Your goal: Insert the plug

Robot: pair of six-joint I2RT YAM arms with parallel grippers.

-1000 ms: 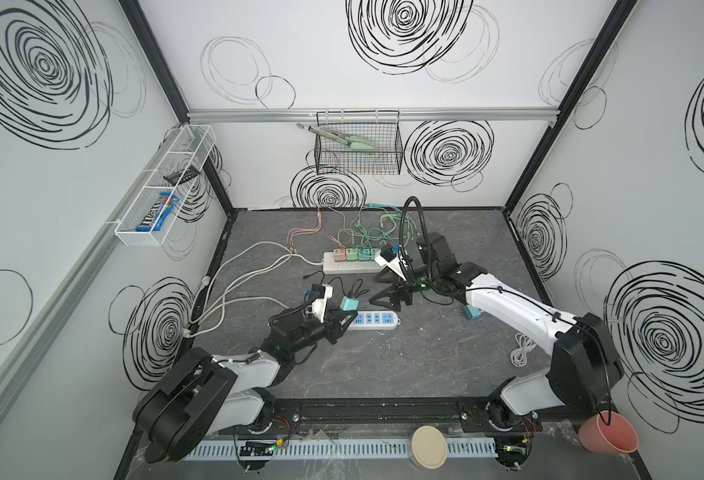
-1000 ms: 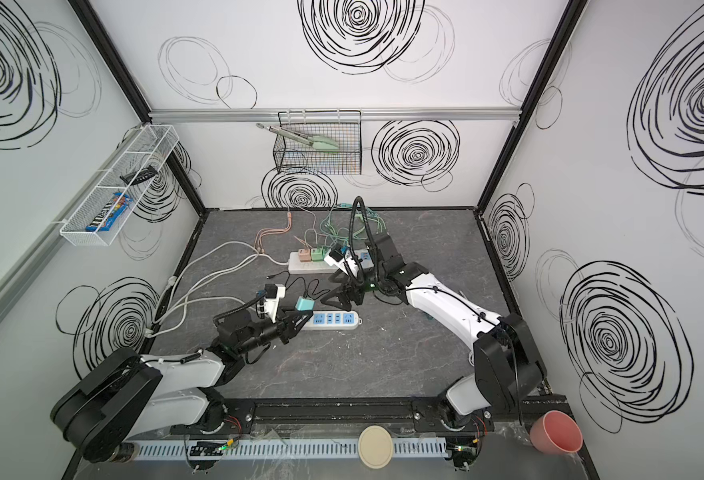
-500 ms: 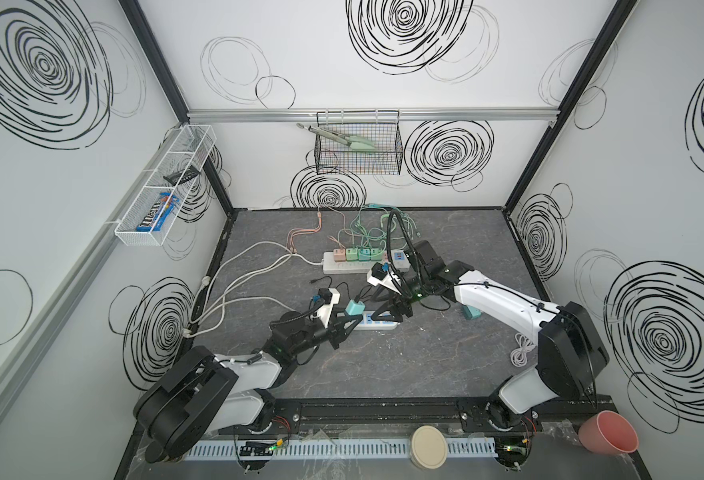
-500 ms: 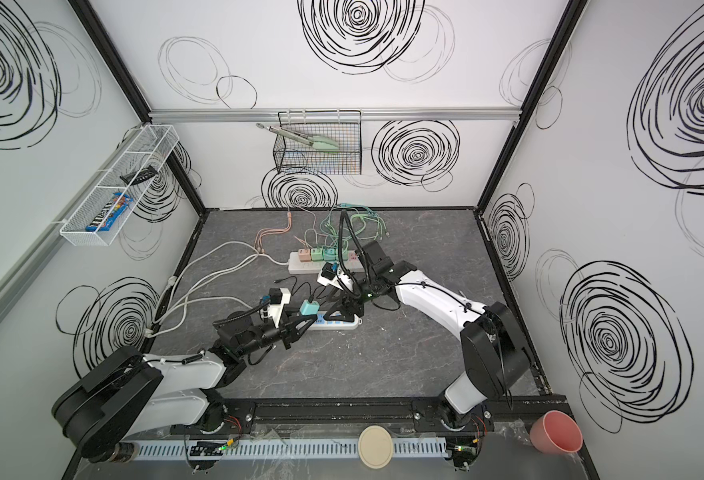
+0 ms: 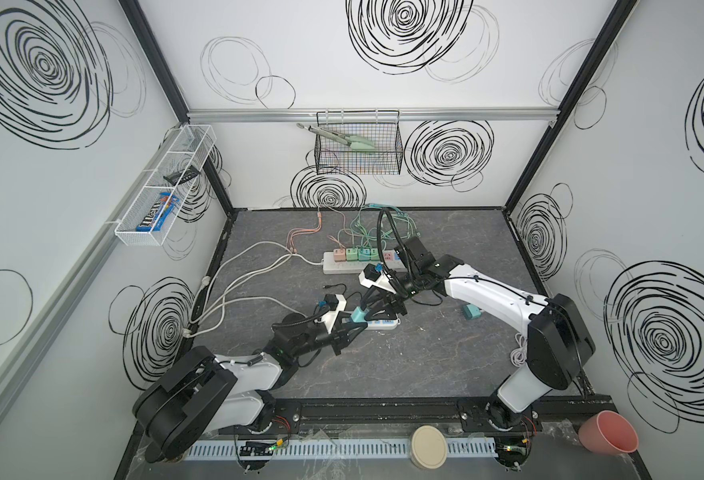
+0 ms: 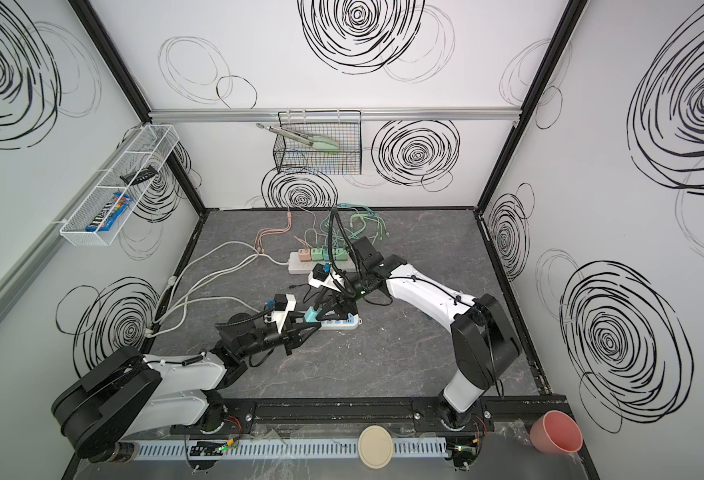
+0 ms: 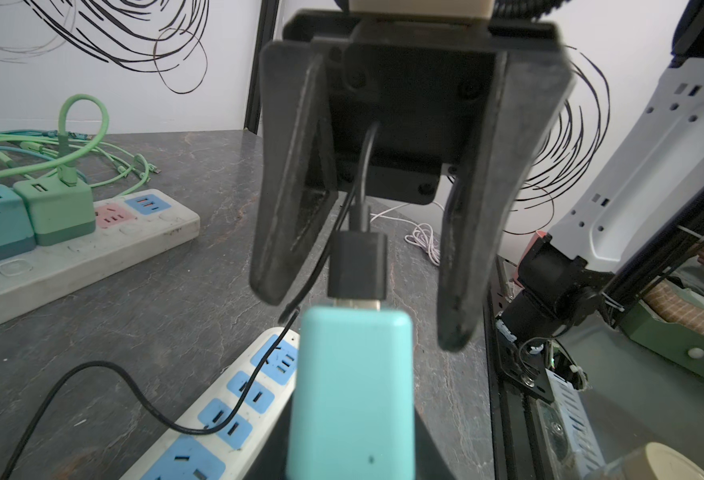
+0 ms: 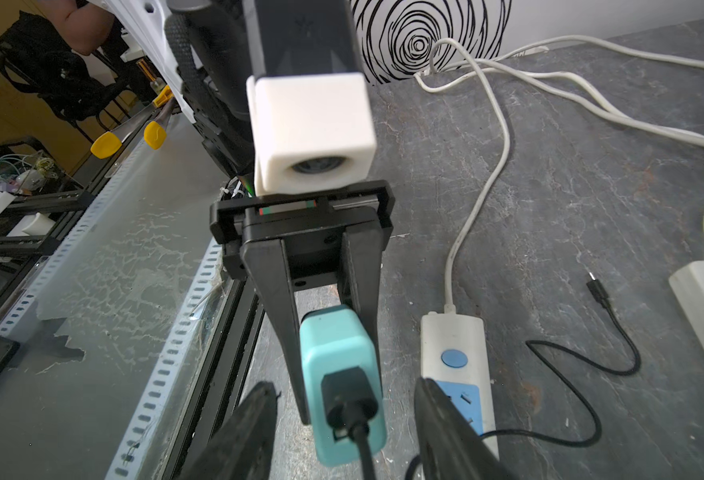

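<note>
A dark grey, marbled tabletop (image 5: pixel 425 357) is enclosed by white walls (image 5: pixel 404 25) scribbled with black swirls and framed by black corner posts. On the rear wall, upper centre in both top views, a black wire basket (image 5: pixel 358 153) is hung. A white wire shelf (image 5: pixel 163 187) is fixed to the wall at the left. Toward the back of the tabletop a long power strip (image 5: pixel 333 266) is laid, loaded with pink and green chargers, and a tangle of green cables (image 5: pixel 383 220) is spread behind it. White cables (image 5: pixel 238 270) are trailed across the left part of the surface. A pink cup (image 5: pixel 607 432) is seen at the lower right, outside the frame.

At the centre of the top views, close over a short white power strip (image 5: pixel 381 325) with blue sockets, the teal adapter (image 7: pixel 352 386) is pinched between the fingers of the left gripper (image 5: pixel 353 323). The black USB plug (image 7: pixel 357 266) is seated at the adapter's port, with a sliver of metal left showing. The right gripper (image 7: pixel 362 311) is placed around the plug with its fingers spread, a gap being visible on either side. The plug's thin black cable (image 8: pixel 591 374) is looped over the tabletop.
</note>
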